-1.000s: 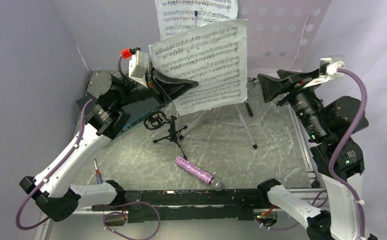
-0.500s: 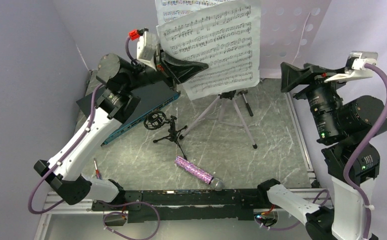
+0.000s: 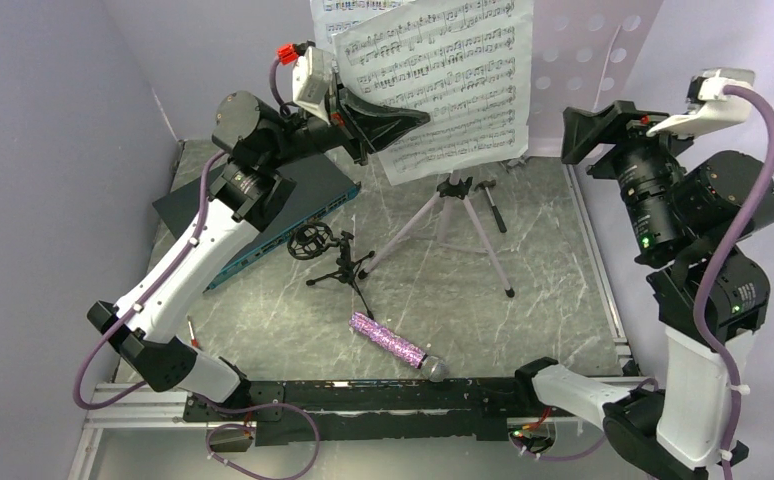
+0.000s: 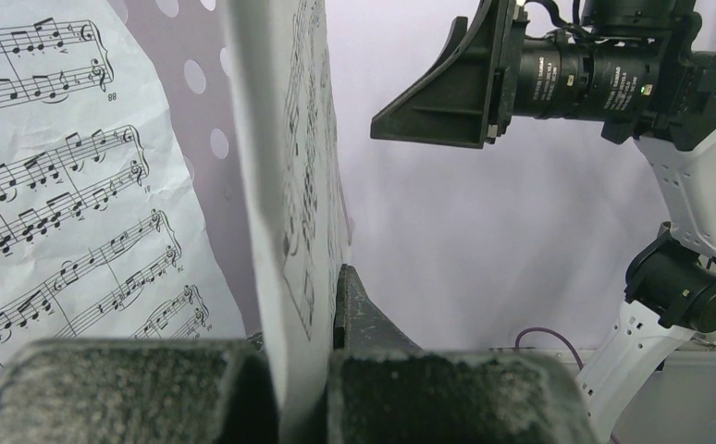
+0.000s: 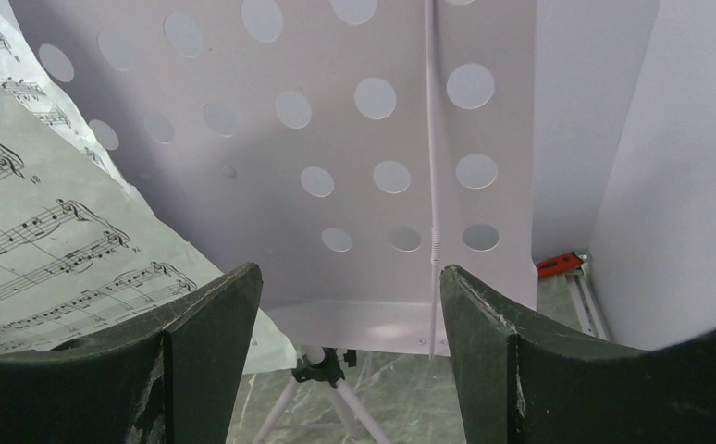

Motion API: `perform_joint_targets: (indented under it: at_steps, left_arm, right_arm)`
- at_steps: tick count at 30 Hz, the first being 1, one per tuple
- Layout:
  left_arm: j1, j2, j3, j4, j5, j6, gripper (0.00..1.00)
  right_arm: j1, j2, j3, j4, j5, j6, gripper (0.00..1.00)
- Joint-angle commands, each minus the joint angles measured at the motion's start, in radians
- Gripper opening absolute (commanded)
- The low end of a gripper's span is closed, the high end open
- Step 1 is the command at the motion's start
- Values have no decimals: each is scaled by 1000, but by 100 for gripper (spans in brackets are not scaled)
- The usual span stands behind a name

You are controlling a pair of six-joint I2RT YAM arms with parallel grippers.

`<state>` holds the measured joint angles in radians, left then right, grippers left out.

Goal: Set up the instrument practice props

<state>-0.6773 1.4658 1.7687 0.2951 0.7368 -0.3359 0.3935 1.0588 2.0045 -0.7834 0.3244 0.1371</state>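
Left arm (image 3: 178,285), right arm (image 3: 693,405): white link shells, black joints; purple cables (image 3: 753,215) looped alongside; red connector (image 3: 286,53) on white wrist camera (image 3: 313,78); black wedge fingers (image 3: 388,118); green lights (image 3: 646,241) on right arm

A teal-edged dark flat box (image 3: 318,185) lies back-left on the marbled table (image 3: 543,270); a red-handled tool (image 3: 194,338) lies front-left.

Marbled table (image 3: 553,260): glitter microphone (image 3: 388,340), mic stand (image 3: 341,262), tripod (image 3: 453,190), flat box (image 3: 321,183).

Music stand (image 5: 262,222) before right claw (image 5: 350,277)
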Motion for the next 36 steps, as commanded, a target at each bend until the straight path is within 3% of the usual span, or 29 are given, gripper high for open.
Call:
perform_joint_targets:
  at_steps: [1, 6, 11, 27, 36]
  left_arm:
    - [1, -7, 41, 55, 12, -6, 3]
    - [1, -16, 26, 68, 18, -11, 3]
    - [2, -35, 1, 78, 20, -8, 3]
    - [1, -65, -35, 75, 40, -22, 3]
    - [1, -71, -38, 49, 41, -12, 3]
  right_arm:
    - [-2, 15, 93, -60, 37, -17, 75]
    - [-1, 74, 163, -131, -28, -13, 75]
    - [-1, 95, 200, -167, 21, -10, 77]
    - [-4, 190, 303, -233, -54, -7, 84]
    - [-3, 217, 323, -227, -255, -31, 89]
